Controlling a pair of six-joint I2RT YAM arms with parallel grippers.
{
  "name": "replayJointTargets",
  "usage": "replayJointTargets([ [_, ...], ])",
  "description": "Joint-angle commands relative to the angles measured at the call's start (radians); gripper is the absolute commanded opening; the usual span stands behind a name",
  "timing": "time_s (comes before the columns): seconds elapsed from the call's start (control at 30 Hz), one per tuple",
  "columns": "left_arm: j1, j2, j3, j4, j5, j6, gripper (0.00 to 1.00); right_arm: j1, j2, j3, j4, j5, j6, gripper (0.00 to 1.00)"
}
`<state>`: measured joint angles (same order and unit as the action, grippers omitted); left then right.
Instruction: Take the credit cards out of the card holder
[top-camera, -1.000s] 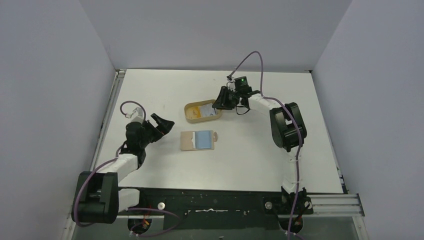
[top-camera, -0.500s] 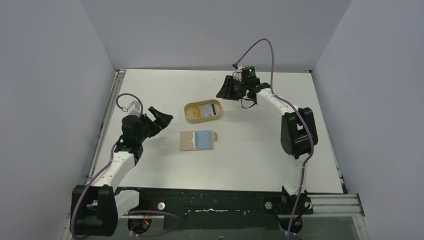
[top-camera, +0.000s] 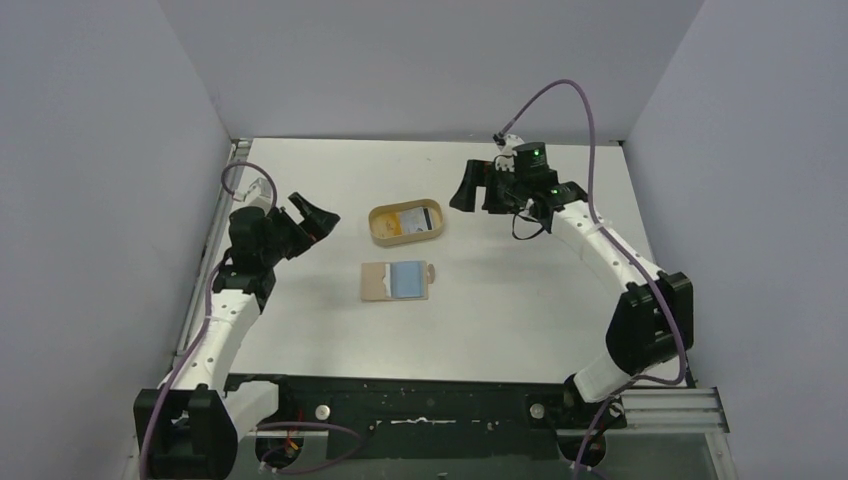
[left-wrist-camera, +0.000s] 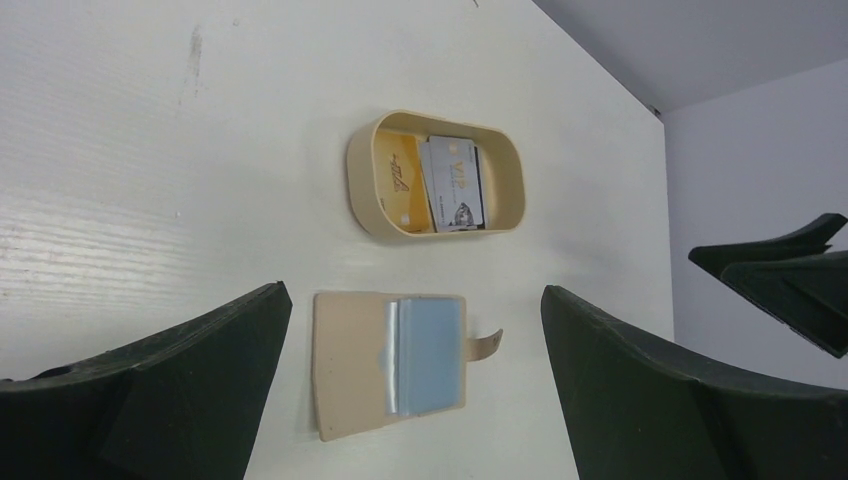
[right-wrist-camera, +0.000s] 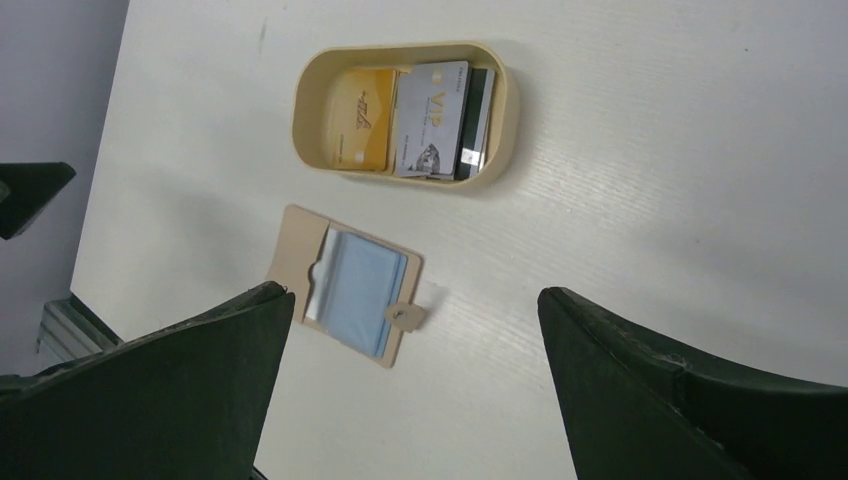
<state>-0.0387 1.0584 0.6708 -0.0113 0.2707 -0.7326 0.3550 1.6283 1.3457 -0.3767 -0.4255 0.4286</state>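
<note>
The card holder (top-camera: 395, 281) lies open and flat mid-table, tan with a light blue inner panel (left-wrist-camera: 430, 352) and its snap tab (right-wrist-camera: 405, 316) sticking out. Three credit cards lie in the oval tan tray (top-camera: 378, 213) behind it: a yellow-orange card (right-wrist-camera: 362, 118), a pale grey card with yellow print (right-wrist-camera: 432, 120) and a dark card (right-wrist-camera: 475, 120). My left gripper (top-camera: 315, 215) hangs open in the air left of the tray, nothing between its fingers. My right gripper (top-camera: 468, 187) hangs open to the right of the tray, also empty. Both hover well above the table.
The tray's rim (left-wrist-camera: 365, 190) stands a short way behind the card holder. White table runs all round both, with grey walls at the back and sides. The metal rail (top-camera: 640, 405) and arm bases sit along the near edge.
My right gripper has opened wide and pulled back from over the tray, up and to the right. My left gripper has risen almost straight up.
</note>
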Motion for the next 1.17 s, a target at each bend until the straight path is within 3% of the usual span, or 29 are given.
replayJointTargets([
  [0.0, 0.010, -0.023, 0.086, -0.094, 0.051, 0.047, 0.97, -0.015, -0.159, -0.030, -0.121, 0.088, -0.028, 1.00],
  [0.33, 0.011, -0.026, 0.205, -0.317, -0.010, 0.132, 0.97, -0.040, -0.294, -0.066, -0.253, 0.167, 0.048, 1.00],
  [0.53, 0.013, -0.095, 0.143, -0.260, -0.051, 0.176, 0.97, -0.046, -0.312, -0.187, -0.073, 0.172, 0.087, 1.00],
  [0.8, 0.001, -0.126, 0.207, -0.413, -0.112, 0.305, 0.97, -0.053, -0.303, -0.193, -0.068, 0.282, -0.015, 1.00],
  [0.93, -0.008, -0.131, 0.214, -0.357, -0.122, 0.349, 0.97, -0.053, -0.288, -0.196, -0.067, 0.321, -0.032, 1.00],
  [1.13, 0.005, -0.085, 0.308, -0.406, -0.093, 0.366, 0.97, -0.054, -0.295, -0.232, -0.039, 0.336, -0.040, 1.00],
])
